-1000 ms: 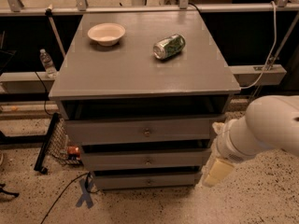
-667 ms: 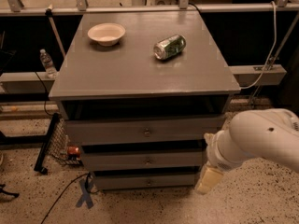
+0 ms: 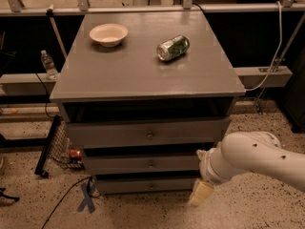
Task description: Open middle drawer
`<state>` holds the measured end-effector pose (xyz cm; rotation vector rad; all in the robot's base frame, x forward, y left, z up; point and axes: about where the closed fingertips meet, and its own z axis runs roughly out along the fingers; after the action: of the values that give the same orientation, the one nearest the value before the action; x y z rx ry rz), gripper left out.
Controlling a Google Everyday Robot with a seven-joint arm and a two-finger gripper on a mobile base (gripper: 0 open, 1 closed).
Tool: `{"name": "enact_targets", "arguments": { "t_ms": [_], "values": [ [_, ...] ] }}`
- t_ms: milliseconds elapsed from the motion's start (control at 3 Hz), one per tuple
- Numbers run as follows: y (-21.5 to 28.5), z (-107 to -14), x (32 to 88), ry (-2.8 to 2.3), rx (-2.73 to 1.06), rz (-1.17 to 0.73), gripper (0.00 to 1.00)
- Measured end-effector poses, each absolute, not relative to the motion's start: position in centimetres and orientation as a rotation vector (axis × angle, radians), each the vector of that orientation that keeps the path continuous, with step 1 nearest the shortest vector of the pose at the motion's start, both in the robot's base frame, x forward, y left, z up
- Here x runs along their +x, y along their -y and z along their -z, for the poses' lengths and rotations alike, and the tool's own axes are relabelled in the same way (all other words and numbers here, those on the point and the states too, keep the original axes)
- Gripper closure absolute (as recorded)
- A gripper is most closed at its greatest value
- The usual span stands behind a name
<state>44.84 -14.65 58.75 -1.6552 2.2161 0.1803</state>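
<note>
A grey cabinet (image 3: 143,75) has three stacked drawers. The middle drawer (image 3: 119,164) is the mid-sized front, with a small round metal knob (image 3: 151,164) at its centre. Its front is flush with the taller top drawer (image 3: 109,133) and the shortest bottom drawer (image 3: 124,185). My gripper (image 3: 200,193) hangs at the end of the white arm (image 3: 252,159), low at the right of the cabinet. It is beside the right end of the bottom drawer, to the right of and below the middle knob. It touches no knob.
A beige bowl (image 3: 108,34) and a green can (image 3: 173,47) lying on its side rest on the cabinet top. A plastic bottle (image 3: 48,64) stands on a ledge at the left. A black frame (image 3: 47,147), cables and blue tape (image 3: 87,197) lie on the floor at the left.
The arm has swung left and down, so the gripper is closer to the right end of the lower drawers. The drawers have not moved.
</note>
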Motion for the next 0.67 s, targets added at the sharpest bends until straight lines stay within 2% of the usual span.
{"name": "enact_targets", "arguments": {
  "t_ms": [667],
  "values": [
    [14.5, -55.5, 46.2, -2.172, -1.689, -0.230, 0.00]
  ]
}}
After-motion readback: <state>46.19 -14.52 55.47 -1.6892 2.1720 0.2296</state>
